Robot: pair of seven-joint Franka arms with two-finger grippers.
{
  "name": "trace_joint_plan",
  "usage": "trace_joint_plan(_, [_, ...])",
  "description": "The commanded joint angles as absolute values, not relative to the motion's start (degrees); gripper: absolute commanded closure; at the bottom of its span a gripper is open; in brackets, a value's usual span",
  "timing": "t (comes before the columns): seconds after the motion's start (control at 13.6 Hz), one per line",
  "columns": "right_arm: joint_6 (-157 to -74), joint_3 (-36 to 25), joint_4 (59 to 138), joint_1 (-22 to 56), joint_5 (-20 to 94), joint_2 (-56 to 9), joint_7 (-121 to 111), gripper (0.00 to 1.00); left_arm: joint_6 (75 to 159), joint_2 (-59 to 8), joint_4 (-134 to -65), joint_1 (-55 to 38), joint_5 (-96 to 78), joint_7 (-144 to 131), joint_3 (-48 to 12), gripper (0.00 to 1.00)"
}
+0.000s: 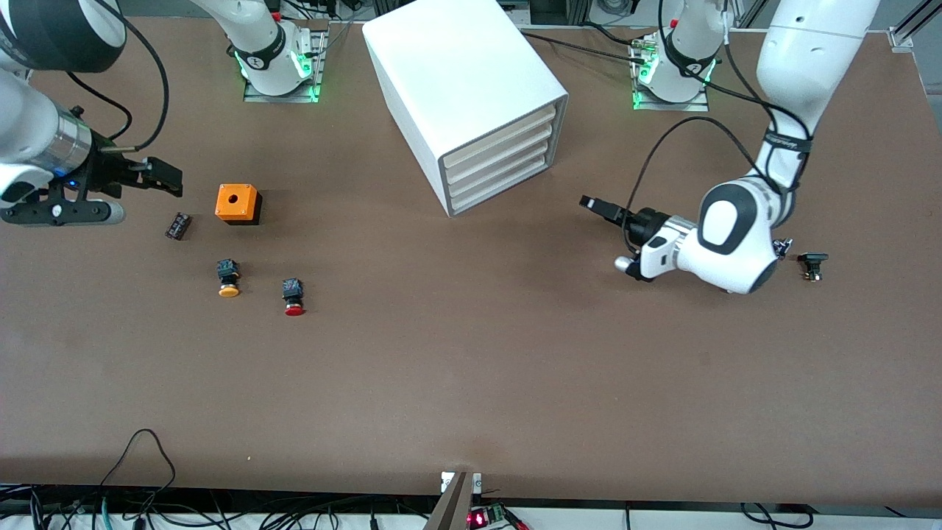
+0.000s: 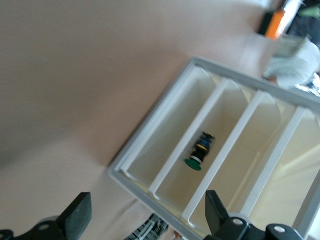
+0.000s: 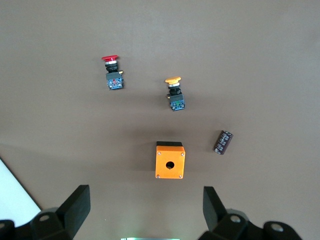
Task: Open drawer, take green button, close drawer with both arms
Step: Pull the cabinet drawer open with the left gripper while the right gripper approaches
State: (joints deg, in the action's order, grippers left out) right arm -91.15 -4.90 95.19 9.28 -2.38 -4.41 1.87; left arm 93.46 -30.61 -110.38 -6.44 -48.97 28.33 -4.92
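The white cabinet [image 1: 464, 81] stands at the middle of the table near the robot bases. All four drawers sit flush, and the lowest drawer [image 1: 500, 191] is shut. My left gripper [image 1: 596, 206] is open and empty, low over the table in front of the cabinet, a short way from its front. In the left wrist view my left gripper [image 2: 146, 215] faces the drawer fronts. The green-capped button [image 2: 200, 151] shows inside, in a low compartment that looks like the second one up from the table. My right gripper [image 1: 165, 177] [image 3: 145, 207] is open and empty over the right arm's end of the table.
An orange box [image 1: 238, 203] [image 3: 170, 161], a dark cylinder [image 1: 178, 225] [image 3: 223, 142], a yellow-orange-capped button [image 1: 228, 278] [image 3: 175, 92] and a red-capped button [image 1: 294, 297] [image 3: 113, 72] lie toward the right arm's end. A small black part [image 1: 813, 263] lies toward the left arm's end.
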Motion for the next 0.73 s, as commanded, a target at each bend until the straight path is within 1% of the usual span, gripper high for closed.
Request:
trace_joint_plan(0.0, [-90.3, -5.1, 93.7, 9.2, -1.4, -4.3, 1.2, 0.00, 96.4, -31.7, -115.1, -7.8, -53.9, 35.8, -7.9, 0.00])
trace_joint_plan(0.22, [-91.1, -5.1, 93.5, 9.2, -1.4, -4.3, 1.5, 0.00, 102.1, -31.8, -118.2, -8.2, -55.4, 36.8, -12.8, 0.00])
trace_joint_plan(0.44, [-92.2, -5.1, 93.6, 9.2, 1.5, -4.4, 1.9, 0.00, 106.2, -31.8, -120.9, -9.1, -57.8, 37.0, -15.1, 0.00])
trace_joint_plan(0.66, [-92.9, -4.9, 93.5, 9.7, 4.4, -5.7, 1.1, 0.00, 108.7, -33.0, -122.6, -9.6, -60.4, 37.8, -17.0, 0.02])
